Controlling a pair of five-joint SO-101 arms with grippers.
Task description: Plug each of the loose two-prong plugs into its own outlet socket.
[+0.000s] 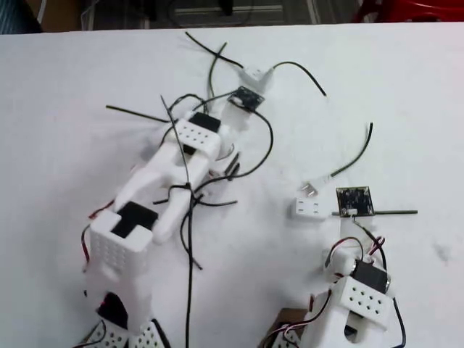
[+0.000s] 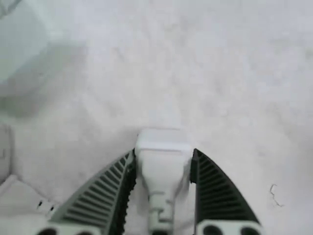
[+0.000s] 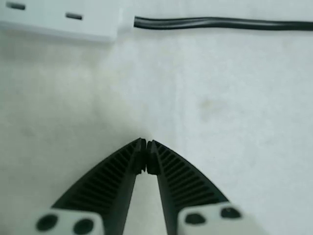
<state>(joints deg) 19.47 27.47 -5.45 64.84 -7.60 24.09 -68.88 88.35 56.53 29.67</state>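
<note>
Gripping plug [image 2: 163, 147] in left pincer [image 2: 163, 156] | right pincer [image 3: 146, 147] closed, apart from socket [image 3: 63, 19]

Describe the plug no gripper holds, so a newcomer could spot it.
On the white table, find the right arm at the near edge; just beyond it sits a white socket block. The loose plug lies by that block's far side, trailing a black cord; unlike the held plug in the left gripper, nothing holds it.

We found the white two-prong plug [image 2: 163, 161] to be smooth plastic with a soft sheen, and the black ribbed fingers [image 2: 215, 191] of the left gripper [image 2: 163, 152] matt plastic. The white tabletop [image 2: 234, 73] looked matt, faintly grainy — the black two-strand cable [image 3: 220, 23] glossy, the white outlet block [image 3: 58, 19] smooth plastic.
</note>
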